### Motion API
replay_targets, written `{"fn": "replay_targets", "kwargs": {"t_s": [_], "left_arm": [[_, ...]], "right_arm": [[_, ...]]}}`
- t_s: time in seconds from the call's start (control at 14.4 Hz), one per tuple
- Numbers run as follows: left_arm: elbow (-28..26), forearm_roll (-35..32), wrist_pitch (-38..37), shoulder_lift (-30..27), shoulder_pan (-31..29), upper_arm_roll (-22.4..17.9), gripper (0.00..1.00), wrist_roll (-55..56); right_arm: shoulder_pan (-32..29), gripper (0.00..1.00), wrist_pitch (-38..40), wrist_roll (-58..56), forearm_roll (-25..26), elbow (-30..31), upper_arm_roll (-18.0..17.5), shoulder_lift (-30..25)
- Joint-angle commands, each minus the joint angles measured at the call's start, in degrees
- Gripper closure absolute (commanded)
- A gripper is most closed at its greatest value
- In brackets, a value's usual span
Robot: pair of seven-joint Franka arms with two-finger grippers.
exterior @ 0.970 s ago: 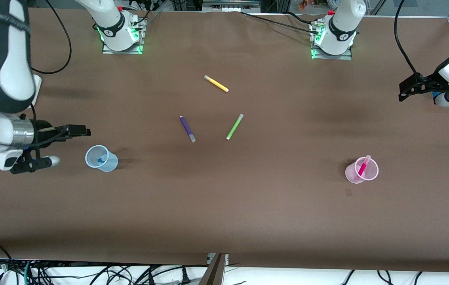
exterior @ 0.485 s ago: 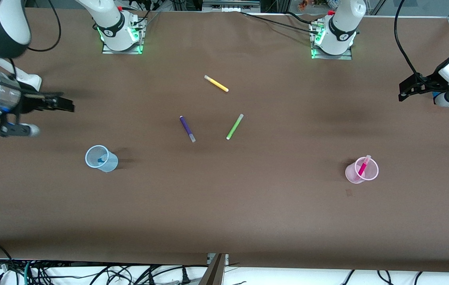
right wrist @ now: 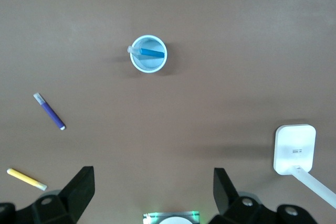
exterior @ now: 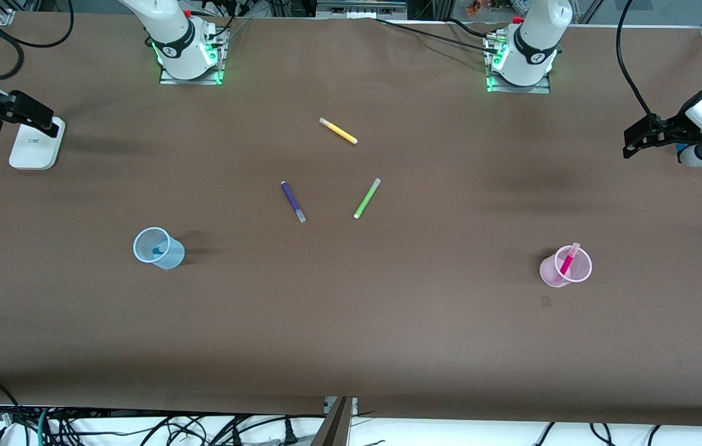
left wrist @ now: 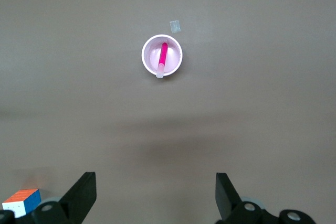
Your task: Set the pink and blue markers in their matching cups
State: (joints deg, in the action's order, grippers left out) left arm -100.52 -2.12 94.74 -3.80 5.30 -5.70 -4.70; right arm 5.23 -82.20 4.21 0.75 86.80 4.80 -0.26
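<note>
The pale blue cup stands toward the right arm's end of the table with the blue marker inside it. The right wrist view shows the cup and the marker from above. The pale pink cup stands toward the left arm's end and holds the pink marker. The left wrist view shows this cup and marker. My right gripper is open and empty, high over the table's edge at its own end. My left gripper is open and empty, high over its end.
A purple pen, a lime green pen and a yellow pen lie in the middle of the table. A white device sits under my right gripper. A coloured cube shows in the left wrist view.
My right gripper has drawn away from the blue cup, rising toward the table's edge at its own end. The left arm, cups and pens have not moved.
</note>
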Motion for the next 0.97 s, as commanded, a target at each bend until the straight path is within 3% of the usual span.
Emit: {"fn": "replay_targets", "kwargs": {"t_s": [0.0, 0.35, 0.9], "left_arm": [[1.6, 0.4, -1.2, 0.8, 0.3, -0.2, 0.0, 0.2], [1.6, 0.4, -1.2, 0.7, 0.3, -0.2, 0.0, 0.1], [1.6, 0.4, -1.3, 0.7, 0.3, -0.3, 0.0, 0.1]], "right_arm": [[-0.6, 0.0, 1.2, -2.0, 1.4, 1.2, -0.4, -0.4], [-0.5, 0.0, 5.6, -1.8, 1.0, -3.3, -0.3, 2.4], [-0.6, 0.0, 5.5, -1.8, 1.0, -3.4, -0.3, 2.6]]}}
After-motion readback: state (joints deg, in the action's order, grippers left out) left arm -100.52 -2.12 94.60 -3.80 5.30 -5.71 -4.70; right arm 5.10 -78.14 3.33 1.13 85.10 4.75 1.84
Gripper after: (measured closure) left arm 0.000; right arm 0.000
